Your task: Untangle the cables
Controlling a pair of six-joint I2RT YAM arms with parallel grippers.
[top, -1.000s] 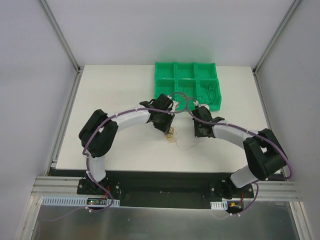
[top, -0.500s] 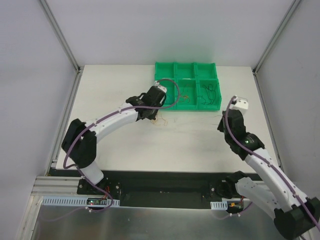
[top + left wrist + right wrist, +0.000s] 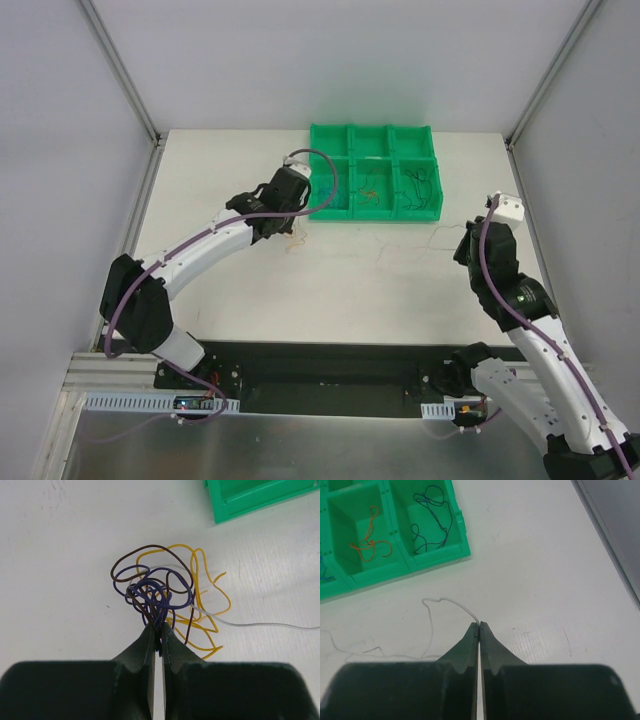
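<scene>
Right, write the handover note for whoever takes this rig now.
Left gripper: shut on the knot of purple, brown and yellow strands, near the green tray.
Right gripper: shut on the end of the white wire, which trails back to the knot.
Done: orange wire and dark blue wire lie in separate tray compartments.
To do: free the white wire, then split the knot.

Overhead, the cables [image 3: 296, 243] beside the green bin [image 3: 400, 217] are too small to tell strand from strand, part-hidden under the left gripper [image 3: 288, 228]. At the left wrist, the white wire [image 3: 260, 625] runs off the frame's right edge. At the right wrist, its end vanishes between the right gripper's [image 3: 479, 625] closed jaws.
</scene>
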